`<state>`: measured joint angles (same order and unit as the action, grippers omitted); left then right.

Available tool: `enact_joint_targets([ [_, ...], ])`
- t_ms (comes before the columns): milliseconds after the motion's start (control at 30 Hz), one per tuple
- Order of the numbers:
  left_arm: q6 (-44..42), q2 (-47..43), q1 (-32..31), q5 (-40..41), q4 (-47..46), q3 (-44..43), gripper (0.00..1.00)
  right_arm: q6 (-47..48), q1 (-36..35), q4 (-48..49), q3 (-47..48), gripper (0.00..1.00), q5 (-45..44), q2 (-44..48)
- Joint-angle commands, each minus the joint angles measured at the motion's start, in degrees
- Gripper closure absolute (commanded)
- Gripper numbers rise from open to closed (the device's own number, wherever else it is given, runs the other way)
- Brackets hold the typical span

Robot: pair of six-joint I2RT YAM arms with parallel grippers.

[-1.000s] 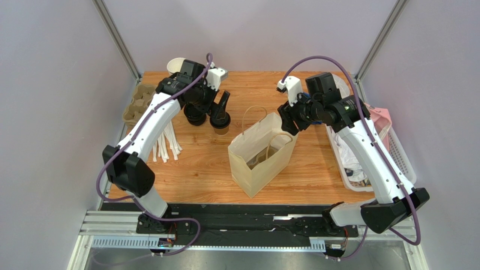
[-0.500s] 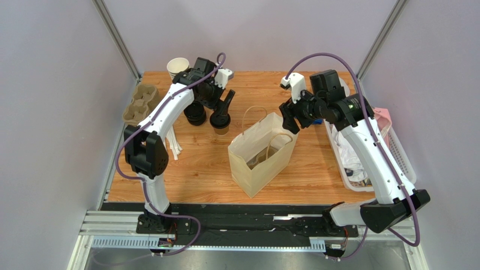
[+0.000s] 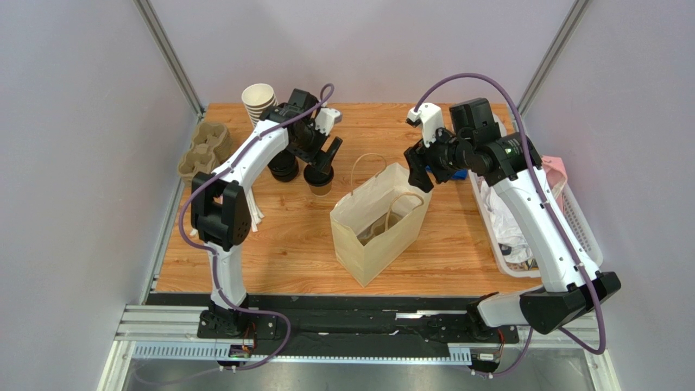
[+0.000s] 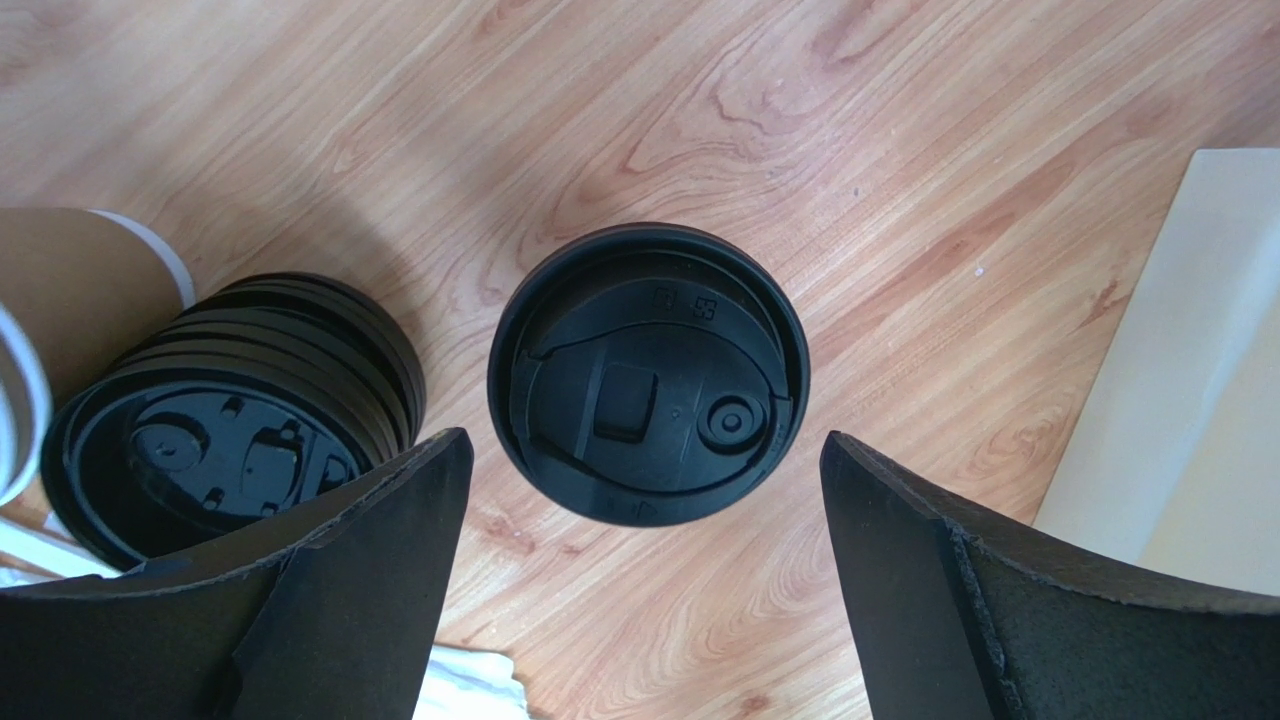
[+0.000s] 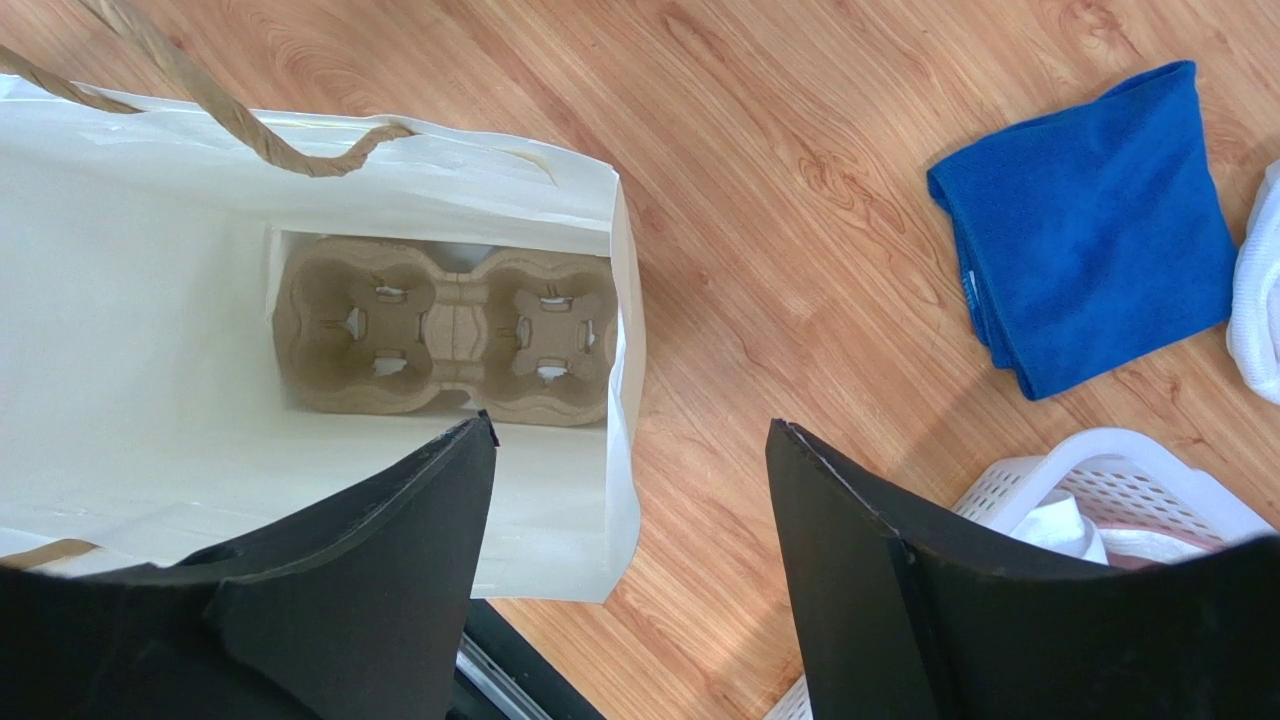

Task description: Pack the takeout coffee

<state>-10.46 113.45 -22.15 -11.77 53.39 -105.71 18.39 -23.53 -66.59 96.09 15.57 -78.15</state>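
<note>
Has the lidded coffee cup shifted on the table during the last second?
No. The takeout coffee sits at the same spot in the top view, just right of the stack of loose lids and left of the paper bag.

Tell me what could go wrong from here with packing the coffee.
1. The lid stack sits close beside the takeout coffee; the open left jaws could clip it while closing.
2. Nothing holds the paper bag; the coffee could snag its rope handle or rim and tip it.
</note>
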Motion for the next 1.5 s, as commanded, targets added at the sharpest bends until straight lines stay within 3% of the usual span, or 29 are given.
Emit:
enact_joint_targets([
  [0, -1.1, 1.7, 0.0, -0.9, -0.1, -2.6, 0.06, -0.3, 0.3, 0.1, 2.5, 0.28, 1.0, -0.3],
  [900, -0.4, 3.0, -2.3, 4.7, -1.6, -1.9, 0.12, -0.2, 0.5, 0.1, 2.2, 0.28, 1.5, -0.7],
  [1233, -0.7, 3.8, -2.4, 6.0, -2.3, -0.1, 0.21, -0.3, 0.9, 0.1, 2.0, 0.28, 1.7, -0.8],
  [1467, -1.2, 3.9, -2.6, 5.9, -2.9, 1.4, 0.2, -0.3, 0.9, 0.1, 2.1, 0.28, 1.9, -1.0],
])
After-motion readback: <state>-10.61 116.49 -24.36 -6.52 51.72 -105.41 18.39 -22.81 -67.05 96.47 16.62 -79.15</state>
